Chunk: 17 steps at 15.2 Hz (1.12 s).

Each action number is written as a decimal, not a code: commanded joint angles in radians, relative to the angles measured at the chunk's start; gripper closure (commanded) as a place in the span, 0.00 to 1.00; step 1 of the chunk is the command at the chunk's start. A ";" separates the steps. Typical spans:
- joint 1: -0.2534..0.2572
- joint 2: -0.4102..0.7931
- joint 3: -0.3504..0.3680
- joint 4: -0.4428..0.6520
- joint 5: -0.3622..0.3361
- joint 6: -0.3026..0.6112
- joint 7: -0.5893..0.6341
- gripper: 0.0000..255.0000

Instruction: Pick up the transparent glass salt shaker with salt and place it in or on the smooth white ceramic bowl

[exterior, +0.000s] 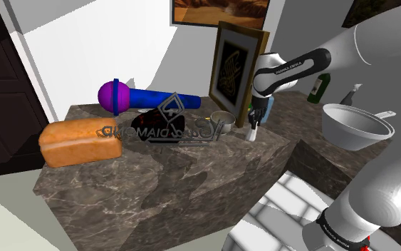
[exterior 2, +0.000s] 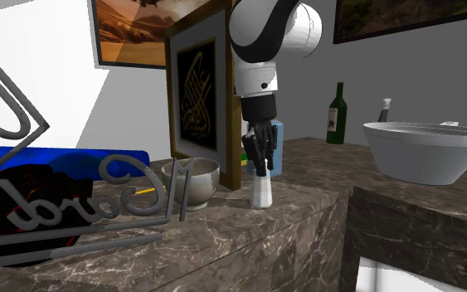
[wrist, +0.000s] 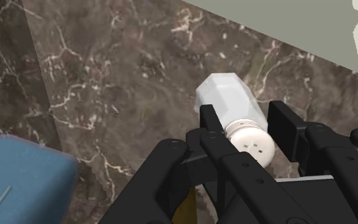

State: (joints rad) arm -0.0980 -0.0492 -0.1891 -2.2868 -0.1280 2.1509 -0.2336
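Observation:
The salt shaker (exterior 2: 262,192), a clear faceted body with white salt and a white holed cap, stands upright on the dark marble counter (exterior 2: 248,240) near its corner. In the wrist view the shaker (wrist: 231,102) sits between my black fingers (wrist: 210,122), one on each side of its cap, with a narrow gap at the other finger. My gripper (exterior 2: 260,168) hangs straight down over it, open. It is also seen in the shoulder view, gripper (exterior: 255,123) over shaker (exterior: 253,133). The small pale bowl (exterior 2: 192,178) sits a short way off, in front of the framed picture; the shoulder view shows the bowl (exterior: 222,119) too.
A framed picture (exterior: 238,68) leans behind the bowl, and a blue bottle (exterior 2: 278,149) stands just behind the shaker. A bread loaf (exterior: 81,141), a purple and blue microphone (exterior: 142,96) and a grey wire logo (exterior: 170,123) share the counter. A large white basin (exterior 2: 426,149) and a green bottle (exterior 2: 335,114) stand on the neighbouring counter.

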 commanded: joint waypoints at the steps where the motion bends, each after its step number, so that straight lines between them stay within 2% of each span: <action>1: 0.000 -0.011 0.000 0.009 -0.001 -0.021 -0.001 1.00; 17: 0.004 -0.097 0.008 0.141 -0.002 -0.237 -0.011 1.00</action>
State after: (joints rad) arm -0.0950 -0.1440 -0.1821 -2.1576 -0.1311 1.9282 -0.2448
